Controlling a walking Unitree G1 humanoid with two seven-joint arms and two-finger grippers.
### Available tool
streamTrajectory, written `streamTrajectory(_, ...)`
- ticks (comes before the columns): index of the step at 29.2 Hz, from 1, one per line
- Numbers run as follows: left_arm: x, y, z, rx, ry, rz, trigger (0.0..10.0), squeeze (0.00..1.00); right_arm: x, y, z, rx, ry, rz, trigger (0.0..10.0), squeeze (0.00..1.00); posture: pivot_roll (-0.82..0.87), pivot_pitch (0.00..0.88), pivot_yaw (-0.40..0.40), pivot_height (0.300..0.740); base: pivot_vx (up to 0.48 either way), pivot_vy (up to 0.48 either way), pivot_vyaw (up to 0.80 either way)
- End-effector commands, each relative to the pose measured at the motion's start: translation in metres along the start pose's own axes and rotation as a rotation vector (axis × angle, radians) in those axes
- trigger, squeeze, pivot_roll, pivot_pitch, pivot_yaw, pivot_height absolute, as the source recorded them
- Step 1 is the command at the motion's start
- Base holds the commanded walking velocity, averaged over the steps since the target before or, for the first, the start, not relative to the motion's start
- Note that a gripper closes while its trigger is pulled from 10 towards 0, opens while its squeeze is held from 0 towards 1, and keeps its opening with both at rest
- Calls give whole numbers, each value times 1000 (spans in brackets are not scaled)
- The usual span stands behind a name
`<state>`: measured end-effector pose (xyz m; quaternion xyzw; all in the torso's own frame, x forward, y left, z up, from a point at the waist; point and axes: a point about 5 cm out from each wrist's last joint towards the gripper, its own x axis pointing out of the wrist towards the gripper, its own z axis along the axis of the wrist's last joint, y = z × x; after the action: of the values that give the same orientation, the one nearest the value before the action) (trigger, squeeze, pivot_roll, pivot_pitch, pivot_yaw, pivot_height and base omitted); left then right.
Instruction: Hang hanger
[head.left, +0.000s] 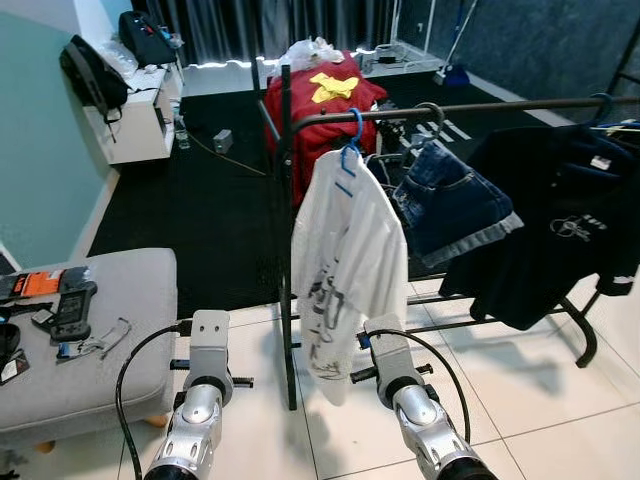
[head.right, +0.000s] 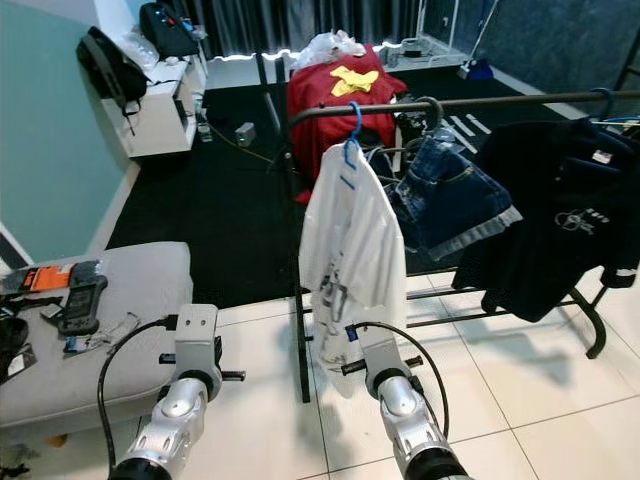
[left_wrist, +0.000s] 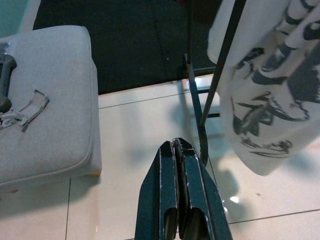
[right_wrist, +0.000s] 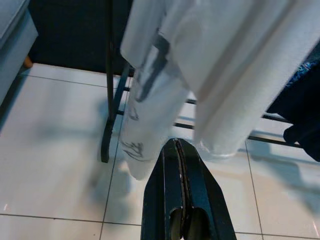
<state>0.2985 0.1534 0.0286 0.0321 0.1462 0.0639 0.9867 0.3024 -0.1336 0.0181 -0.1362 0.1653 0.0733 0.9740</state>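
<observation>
1. Hanger (head.left: 349, 150): blue, hooked over the rack's top rail (head.left: 480, 106) near its left end; carries a white shirt (head.left: 345, 265) w/ dark print, hanging free.
2. Hanger vs. fingers: both grippers are low, well below the hanger, w/ no contact. Only the shirt's hem comes near the right gripper.
3. Left gripper (left_wrist: 176, 150): fingers pressed together, nothing between them; held over white floor tile, between the ottoman (head.left: 120, 330) and the rack's upright (head.left: 287, 260).
4. Right gripper (right_wrist: 177, 147): fingers pressed together, nothing held; just below the shirt hem, in front of the rack's lower bars.
5. Rack (head.left: 586, 343): black metal frame on tile. Along the rail, left to right: hanger w/ shirt, denim shorts (head.left: 450, 205), black tee (head.left: 555, 225).
6. Ottoman: grey, to robot's left. On top: an orange-and-black item (head.left: 35, 284), a dark device (head.left: 72, 308), small metal bits (head.left: 100, 343).
7. Background: red cloth (head.left: 320, 110) w/ yellow piece on top, behind the rack on dark carpet; white shelf unit (head.left: 135, 115) w/ black bags (head.left: 95, 75) at far left.
</observation>
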Motion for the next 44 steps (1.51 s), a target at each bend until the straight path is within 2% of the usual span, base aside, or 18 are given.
streamTrajectory(1,1,3,2,19,-7,-2,10000,0,0,1,1,5,-7,0,10000,0,-84,28,20,740,0,0,800)
streamTrajectory(3,2,3,2,32,1,-8,10000,0,0,1,1,6,-6,-1,10000,0,-84,31,24,740,0,0,800)
streamTrajectory(6,0,-2,3,116,-14,-22,10000,0,0,2,1,13,-6,-5,10000,0,-80,28,32,740,0,-471,800)
streamTrajectory(8,0,0,0,106,-1,-7,10000,0,0,2,1,14,-5,-6,10000,0,-81,25,32,740,0,-469,800)
streamTrajectory(9,0,2,-2,74,19,8,10000,0,0,2,1,17,-5,-9,10000,0,-82,29,29,740,0,0,800)
streamTrajectory(11,0,2,-2,74,19,8,10000,0,0,2,1,17,-5,-9,10000,0,-82,29,29,740,0,0,800)
streamTrajectory(12,0,5,-3,45,28,17,10000,0,0,1,1,28,-2,-27,10000,0,-80,29,26,740,0,0,0)
streamTrajectory(32,2,1,4,63,-12,-28,10000,0,0,-3,-2,60,14,-57,10000,0,-81,23,30,740,0,0,0)
streamTrajectory(35,1,-4,6,22,-23,-65,10000,0,0,-4,-3,60,18,-67,10000,0,-81,22,28,740,0,0,0)
streamTrajectory(38,1,-5,6,31,-22,-70,10000,0,0,-5,-3,68,15,-74,10000,0,-81,17,26,740,0,0,0)
streamTrajectory(41,2,-7,11,64,-47,-55,10000,0,2,-11,7,93,-34,-122,10000,0,-81,12,22,740,0,0,0)
streamTrajectory(43,1,-8,14,52,-77,-70,10000,0,2,-20,20,39,-118,-192,10000,0,-81,15,26,740,0,0,0)
streamTrajectory(44,1,-8,14,52,-77,-70,10000,0,2,-20,20,39,-118,-192,10000,0,-81,15,26,740,0,0,0)
